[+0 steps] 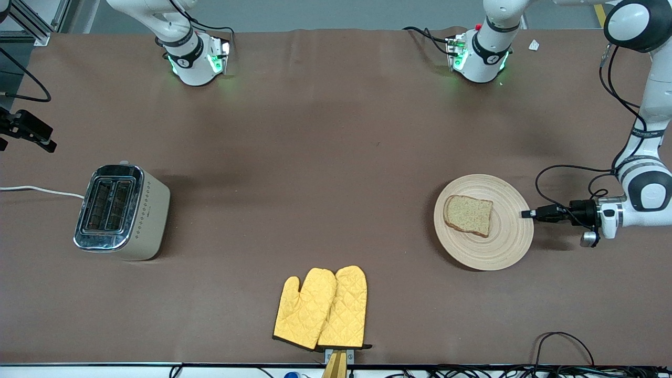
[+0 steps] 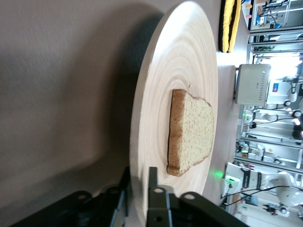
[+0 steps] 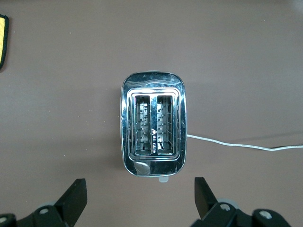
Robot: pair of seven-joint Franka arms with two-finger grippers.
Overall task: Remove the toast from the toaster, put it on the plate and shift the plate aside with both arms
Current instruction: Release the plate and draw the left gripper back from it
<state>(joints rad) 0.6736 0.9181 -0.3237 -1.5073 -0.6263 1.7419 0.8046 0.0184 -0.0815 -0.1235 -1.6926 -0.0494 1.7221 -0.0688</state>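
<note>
Toast (image 1: 468, 214) flat on plate (image 1: 506, 247), left gripper (image 1: 526, 213) pinching plate rim, right gripper (image 3: 137, 196) spread over toaster (image 3: 153, 124).

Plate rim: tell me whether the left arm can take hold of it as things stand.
Probably yes. The left end effector already straddles the wooden plate at its rim, with the toast lying well clear of the fingers.
</note>
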